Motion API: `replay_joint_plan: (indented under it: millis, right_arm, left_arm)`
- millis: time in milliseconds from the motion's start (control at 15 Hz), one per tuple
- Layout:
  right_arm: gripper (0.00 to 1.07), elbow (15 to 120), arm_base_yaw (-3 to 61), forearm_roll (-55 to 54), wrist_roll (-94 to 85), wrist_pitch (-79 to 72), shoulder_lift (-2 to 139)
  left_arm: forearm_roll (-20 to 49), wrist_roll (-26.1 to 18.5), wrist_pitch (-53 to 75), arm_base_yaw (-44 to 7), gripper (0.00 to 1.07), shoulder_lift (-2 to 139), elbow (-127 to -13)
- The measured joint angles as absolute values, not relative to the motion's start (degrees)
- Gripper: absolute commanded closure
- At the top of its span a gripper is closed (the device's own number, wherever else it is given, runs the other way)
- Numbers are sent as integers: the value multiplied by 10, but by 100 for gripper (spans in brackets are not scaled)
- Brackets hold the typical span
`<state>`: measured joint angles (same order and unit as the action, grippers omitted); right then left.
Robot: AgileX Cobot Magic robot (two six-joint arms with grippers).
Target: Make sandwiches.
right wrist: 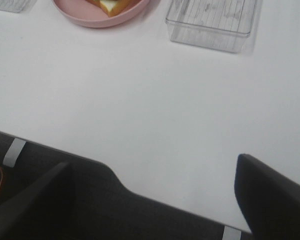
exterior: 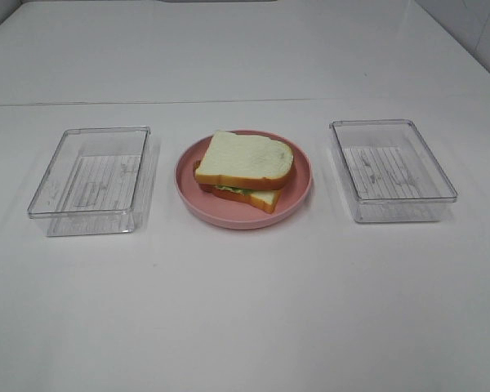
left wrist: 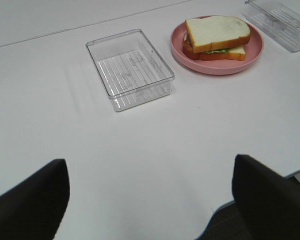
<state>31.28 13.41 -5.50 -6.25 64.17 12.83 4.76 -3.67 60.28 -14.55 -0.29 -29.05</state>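
One sandwich (exterior: 245,161) lies on a round pink plate (exterior: 229,222) in the middle of the white table: two cream bread slices with orange-brown crust, green lettuce showing between them, the top slice turned a little off the bottom one. It also shows in the left wrist view (left wrist: 217,32), and its corner shows in the right wrist view (right wrist: 112,5). Neither arm shows in the exterior view. My left gripper (left wrist: 150,200) and right gripper (right wrist: 152,200) are open and empty, held back near the table's front edge, well short of the plate.
An empty clear plastic tray (exterior: 90,180) stands left of the plate and another (exterior: 392,167) stands right of it. The table's front edge (right wrist: 140,192) shows in the right wrist view, with dark floor beyond it.
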Motion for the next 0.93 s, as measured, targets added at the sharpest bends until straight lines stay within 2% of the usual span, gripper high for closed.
replay_joint_plan:
  millis: [267,933]
  right_arm:
    - [27,293,134,-57,-69,622,22]
    - [27,293,134,-57,-69,617,16]
  left_arm:
    - [49,-39,603,-146,23,-3,-290]
    - [55,-55,603,-146,23,-3,-290]
